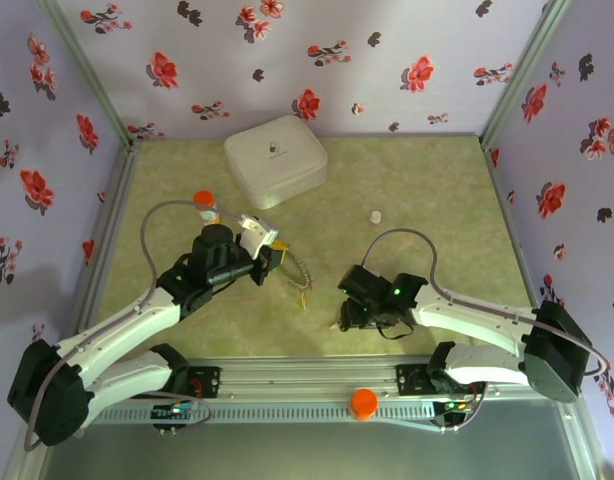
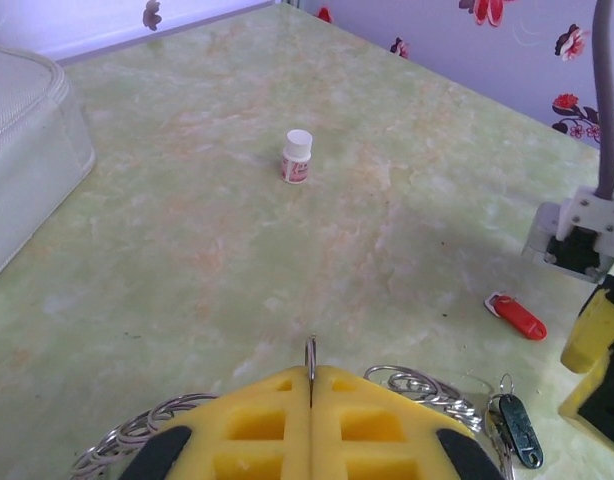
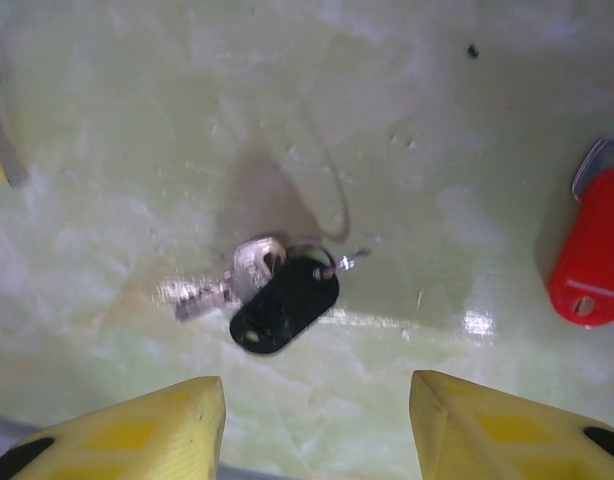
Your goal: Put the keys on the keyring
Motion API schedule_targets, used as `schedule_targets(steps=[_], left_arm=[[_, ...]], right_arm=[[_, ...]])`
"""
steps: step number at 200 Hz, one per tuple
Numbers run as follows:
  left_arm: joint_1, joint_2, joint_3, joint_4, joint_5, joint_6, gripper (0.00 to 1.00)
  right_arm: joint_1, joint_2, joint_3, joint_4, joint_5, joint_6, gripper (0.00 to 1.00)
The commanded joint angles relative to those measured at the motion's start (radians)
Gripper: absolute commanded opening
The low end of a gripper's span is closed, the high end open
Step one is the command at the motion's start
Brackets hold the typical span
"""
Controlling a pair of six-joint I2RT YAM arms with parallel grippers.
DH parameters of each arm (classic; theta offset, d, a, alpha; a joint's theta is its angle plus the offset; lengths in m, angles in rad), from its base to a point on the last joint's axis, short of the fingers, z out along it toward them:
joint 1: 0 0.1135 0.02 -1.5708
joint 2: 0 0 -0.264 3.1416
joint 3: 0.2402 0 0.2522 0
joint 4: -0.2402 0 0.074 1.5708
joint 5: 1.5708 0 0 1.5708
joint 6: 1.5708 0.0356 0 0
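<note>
Black key lies flat below my spread right jaws, so closing may skid it away, while left jaws pinch the ring.

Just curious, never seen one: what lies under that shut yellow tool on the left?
The keyring curves out on both sides of the left tool, a thin metal loop pinched between its fingers. The stretch beneath them is covered.

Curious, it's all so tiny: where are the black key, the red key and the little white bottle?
black key (image 3: 284, 308): right wrist view, middle of its black head.
red key (image 3: 590, 265): right wrist view, middle of its red head.
little white bottle (image 2: 297, 160): left wrist view, its labelled body.
</note>
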Motion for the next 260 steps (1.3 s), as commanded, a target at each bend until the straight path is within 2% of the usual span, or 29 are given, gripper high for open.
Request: schedule_targets(steps=[1, 39, 79, 107, 144, 163, 175, 205, 235, 260], left_arm=[[-0.006, 0.002, 0.009, 0.060, 0.002, 0.001, 0.00], [-0.006, -0.007, 0.004, 0.054, 0.000, 0.007, 0.00], [-0.006, 0.001, -0.001, 0.068, 0.006, 0.000, 0.00], [-0.008, 0.000, -0.001, 0.070, 0.008, 0.000, 0.00], [-0.007, 0.001, -0.003, 0.070, 0.012, -0.001, 0.00], [-0.007, -0.001, -0.003, 0.070, 0.014, 0.000, 0.00], [-0.008, -0.002, -0.005, 0.074, 0.013, 0.000, 0.00], [-0.008, -0.005, -0.007, 0.073, 0.013, -0.001, 0.00], [-0.007, -0.017, -0.024, 0.074, 0.005, -0.009, 0.00], [-0.008, -0.027, -0.037, 0.070, -0.023, -0.023, 0.00]], right_arm=[[-0.028, 0.047, -0.015, 0.091, 0.057, 0.116, 0.51], [-0.029, 0.143, -0.004, 0.101, 0.055, 0.198, 0.41], [-0.031, 0.192, 0.010, 0.138, 0.064, 0.200, 0.37], [-0.030, 0.207, 0.019, 0.133, 0.081, 0.194, 0.31], [-0.031, 0.214, 0.027, 0.089, 0.112, 0.182, 0.19], [-0.032, 0.216, 0.027, 0.100, 0.106, 0.168, 0.07], [-0.029, 0.219, 0.042, 0.091, 0.103, 0.141, 0.00], [-0.019, 0.206, 0.084, 0.123, 0.064, -0.014, 0.00], [-0.024, 0.217, 0.112, 0.178, -0.066, -0.224, 0.00], [-0.091, 0.279, 0.133, 0.189, -0.212, -0.338, 0.00]])
